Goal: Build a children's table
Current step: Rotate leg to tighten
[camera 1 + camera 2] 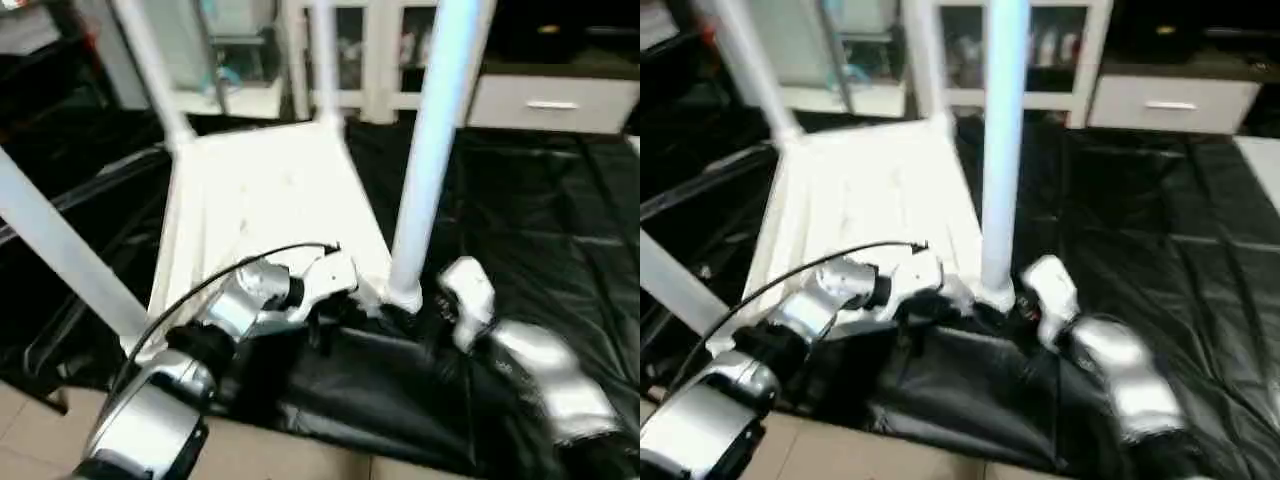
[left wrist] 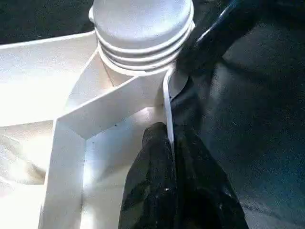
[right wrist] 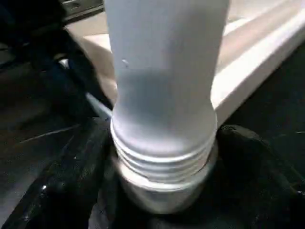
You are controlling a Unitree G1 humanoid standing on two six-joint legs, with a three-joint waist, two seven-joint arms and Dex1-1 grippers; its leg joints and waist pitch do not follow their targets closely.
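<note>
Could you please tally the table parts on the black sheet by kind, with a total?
Legs standing in the corner sockets: 4 (near right, near left, far left, far right)
Tabletop, lying underside up: 1
Total: 5

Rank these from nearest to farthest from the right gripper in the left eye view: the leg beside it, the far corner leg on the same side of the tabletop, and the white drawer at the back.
From the right gripper:
1. Near leg, standing in the corner socket just beside it.
2. Far corner leg, at the tabletop's far end.
3. White drawer, behind the black cover, at the back.
</note>
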